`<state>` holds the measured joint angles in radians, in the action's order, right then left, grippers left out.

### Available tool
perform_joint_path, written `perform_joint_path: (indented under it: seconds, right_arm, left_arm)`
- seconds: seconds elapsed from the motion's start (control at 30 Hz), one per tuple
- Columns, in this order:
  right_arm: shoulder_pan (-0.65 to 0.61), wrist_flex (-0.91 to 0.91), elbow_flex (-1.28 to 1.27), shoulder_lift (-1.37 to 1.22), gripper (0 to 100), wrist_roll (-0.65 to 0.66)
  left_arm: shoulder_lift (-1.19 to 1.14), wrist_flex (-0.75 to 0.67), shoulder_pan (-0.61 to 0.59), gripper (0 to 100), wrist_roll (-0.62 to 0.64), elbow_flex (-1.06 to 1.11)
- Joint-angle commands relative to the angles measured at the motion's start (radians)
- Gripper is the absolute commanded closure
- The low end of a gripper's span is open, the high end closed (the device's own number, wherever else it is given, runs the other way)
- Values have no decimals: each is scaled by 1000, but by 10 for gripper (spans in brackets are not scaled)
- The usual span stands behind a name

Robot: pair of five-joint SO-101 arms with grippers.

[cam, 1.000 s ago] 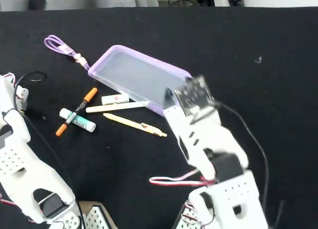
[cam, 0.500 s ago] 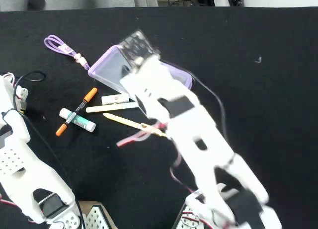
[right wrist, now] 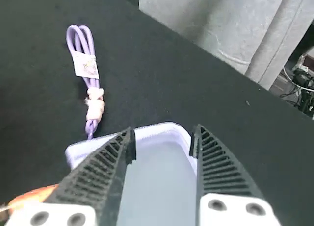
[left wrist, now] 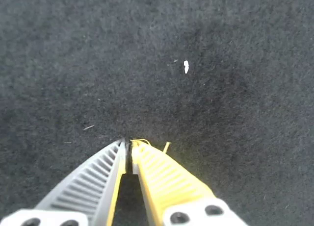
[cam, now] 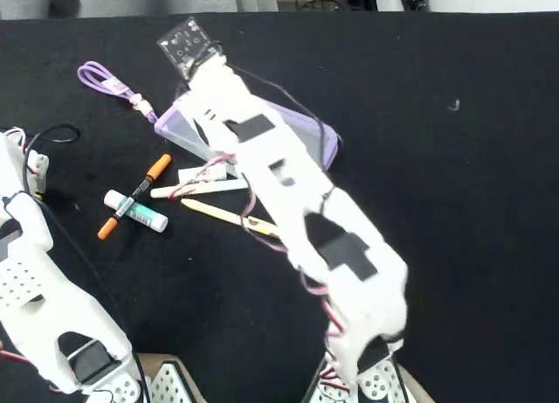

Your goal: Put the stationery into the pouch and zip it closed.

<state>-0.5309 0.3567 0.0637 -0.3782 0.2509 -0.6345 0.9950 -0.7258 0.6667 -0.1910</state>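
A clear pouch with a purple rim lies flat at the middle of the black table. My right arm stretches across it toward the far left. My right gripper is open above the pouch's corner and holds nothing. The pouch's purple strap lies just beyond that corner. In front of the pouch lie an orange marker, a white and teal glue stick, a white eraser, a white pen and a yellow pencil. My left gripper is shut over bare cloth.
My left arm stands at the table's near left edge with a black cable beside it. Red and white wires hang from the right arm over the stationery. Bare black cloth covers the right half.
My right arm has swung from the pouch's near right end across the pouch to its far left corner. The left arm and the stationery have stayed put.
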Motion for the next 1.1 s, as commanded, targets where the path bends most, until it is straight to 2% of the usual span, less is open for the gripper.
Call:
perform_joint_path:
  seconds: [0.0, 0.33, 0.6, 0.8, 1.07]
  right_arm:
    - [-12, 0, 311, -208, 805, 2]
    - [-69, 114, 975, -722, 805, 2]
    - [-112, 281, 1465, -1043, 805, 9]
    - [-132, 468, 1554, -1118, 805, 215]
    - [-103, 732, 1566, -1047, 805, 272]
  left_arm:
    - [-40, -6, -50, 970, 9, -31]
    - [-38, -9, -48, 970, 9, -31]
    - [-38, -9, -48, 970, 9, -31]
    - [-38, -9, -48, 970, 9, -31]
    - [-38, -9, -47, 970, 9, -31]
